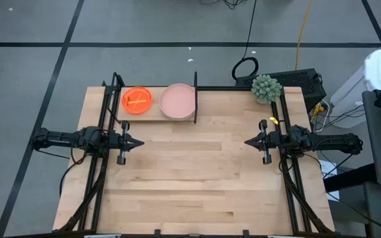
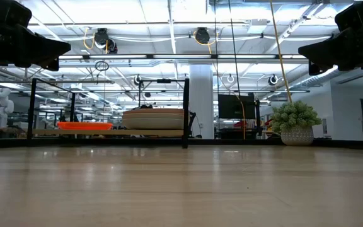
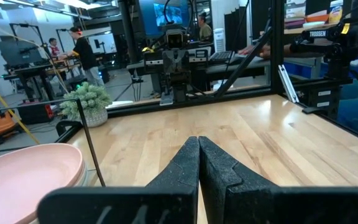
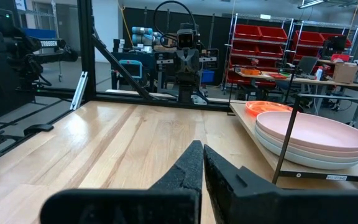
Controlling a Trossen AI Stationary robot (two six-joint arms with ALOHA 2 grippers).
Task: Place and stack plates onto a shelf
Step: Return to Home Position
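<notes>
The shelf (image 1: 152, 118) stands at the table's far left, a light-wood plank in a black frame. A stack of large plates with a pale-pink one on top (image 1: 178, 100) (image 4: 312, 137) rests on its right half. Orange translucent small plates (image 1: 137, 100) (image 2: 84, 125) lie on its left half. My left gripper (image 1: 141, 141) (image 3: 199, 149) hovers shut near the table's left edge, just in front of the shelf. My right gripper (image 1: 247, 141) (image 4: 197, 152) hovers shut near the right edge. Both point toward the table's middle.
A small potted green plant (image 1: 266, 88) (image 2: 296, 123) stands at the far right corner of the table. Black frame rails (image 1: 290, 165) run along both sides. The wide wooden tabletop (image 1: 197, 178) lies between the two grippers. People stand in the room beyond (image 3: 82, 53).
</notes>
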